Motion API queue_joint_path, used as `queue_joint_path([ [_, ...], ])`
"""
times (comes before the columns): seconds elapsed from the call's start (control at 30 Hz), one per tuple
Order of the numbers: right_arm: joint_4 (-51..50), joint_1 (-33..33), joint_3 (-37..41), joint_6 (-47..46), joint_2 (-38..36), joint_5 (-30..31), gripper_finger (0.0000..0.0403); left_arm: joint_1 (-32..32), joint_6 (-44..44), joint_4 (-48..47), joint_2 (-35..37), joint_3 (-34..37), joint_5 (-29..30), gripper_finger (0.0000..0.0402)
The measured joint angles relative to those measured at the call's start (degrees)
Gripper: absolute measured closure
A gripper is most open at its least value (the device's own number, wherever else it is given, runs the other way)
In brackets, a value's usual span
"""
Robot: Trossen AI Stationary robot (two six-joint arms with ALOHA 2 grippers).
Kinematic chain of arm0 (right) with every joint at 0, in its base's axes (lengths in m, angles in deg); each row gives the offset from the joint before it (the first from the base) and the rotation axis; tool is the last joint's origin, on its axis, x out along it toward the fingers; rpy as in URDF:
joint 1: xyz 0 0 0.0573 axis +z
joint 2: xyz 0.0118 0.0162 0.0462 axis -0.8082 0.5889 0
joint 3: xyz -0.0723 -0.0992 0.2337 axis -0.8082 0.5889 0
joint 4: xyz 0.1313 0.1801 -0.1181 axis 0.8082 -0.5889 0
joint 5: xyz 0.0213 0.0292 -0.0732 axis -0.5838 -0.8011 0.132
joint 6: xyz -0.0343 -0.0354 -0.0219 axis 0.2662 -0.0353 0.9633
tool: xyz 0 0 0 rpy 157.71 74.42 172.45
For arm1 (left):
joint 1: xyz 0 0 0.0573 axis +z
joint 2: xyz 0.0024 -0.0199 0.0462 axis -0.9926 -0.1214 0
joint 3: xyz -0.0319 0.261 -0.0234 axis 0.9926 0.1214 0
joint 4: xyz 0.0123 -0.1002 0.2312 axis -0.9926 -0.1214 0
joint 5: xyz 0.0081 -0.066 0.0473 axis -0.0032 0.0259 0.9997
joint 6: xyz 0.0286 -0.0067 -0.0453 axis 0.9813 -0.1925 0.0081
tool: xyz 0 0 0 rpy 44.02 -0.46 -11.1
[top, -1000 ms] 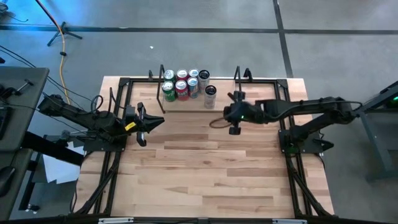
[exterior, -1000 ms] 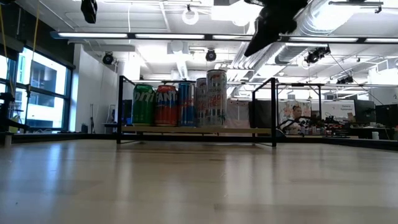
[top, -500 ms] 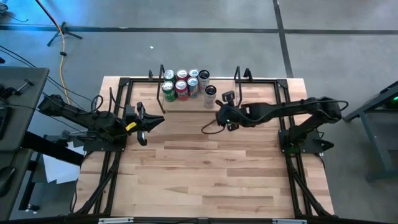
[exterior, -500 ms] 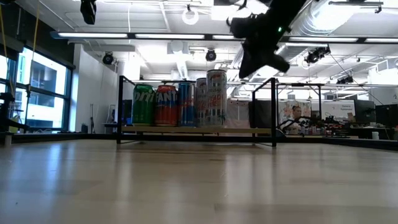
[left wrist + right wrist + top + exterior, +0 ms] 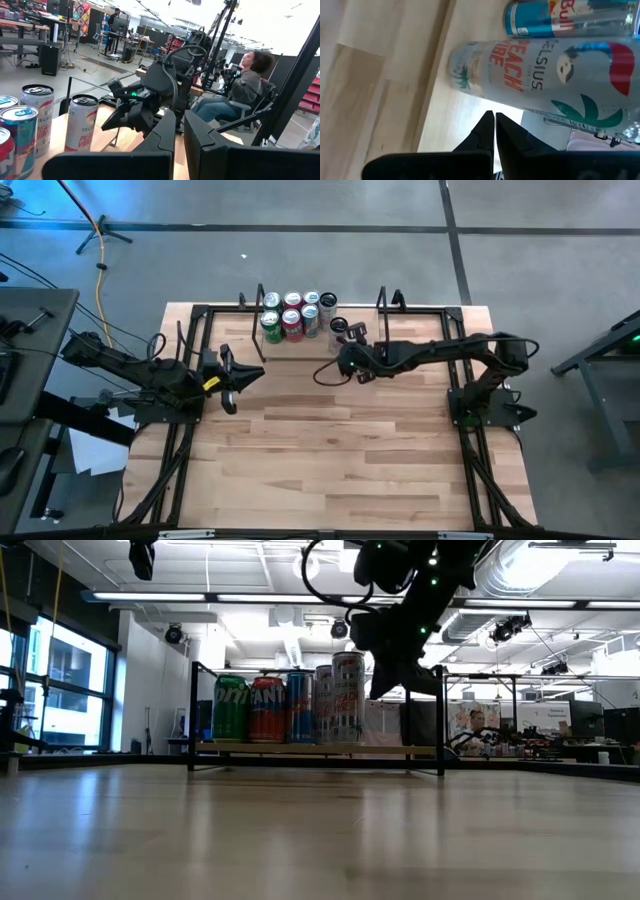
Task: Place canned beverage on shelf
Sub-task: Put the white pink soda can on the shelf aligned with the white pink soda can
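The shelf (image 5: 300, 749), a low pale-wood board with black wire uprights, stands at the table's far edge. Several cans (image 5: 290, 315) stand on it in a cluster at its left part. A white Celsius can (image 5: 337, 328) stands upright at the right end of the cluster; it also shows in the right wrist view (image 5: 535, 80) and the low view (image 5: 348, 695). My right gripper (image 5: 494, 120) is shut and empty, its tips right at this can's side, near its lower part. My left gripper (image 5: 228, 377) waits shut at the table's left. My right gripper's shut fingertips (image 5: 490, 120) point at the side of the Celsius can near its base (image 5: 470, 85), coming from the can's right and near side. I cannot tell whether they touch the can. The can stands upright on the shelf board.
The shelf's right third (image 5: 400, 749) is bare up to the right wire upright (image 5: 441, 720). The wooden tabletop (image 5: 330, 450) spreads out in front of the shelf. A seated person (image 5: 247, 85) shows in the room beyond the table.
My right gripper has gone down and toward the table's left edge, closing in on the Celsius can from its right. The cans have stayed where they were.
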Motion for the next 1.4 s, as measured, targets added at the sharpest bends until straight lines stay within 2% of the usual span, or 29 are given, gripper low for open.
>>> queue_joint_path([
  [0.33,2.7,-1.0,0.0,0.8,0.0,0.0,0.0403,0.0,0.0,-1.2,0.0,0.0,0.3,0.0401],
  [0.7,8.6,-1.1,0.0,6.8,0.0,-0.2,0.0403,0.0,0.0,-1.2,0.0,0.0,0.8,0.0401],
  [1.4,15.1,-4.5,0.0,6.9,0.0,-4.1,0.0403,0.0,-0.1,-1.1,0.0,0.0,0.9,0.0401],
])
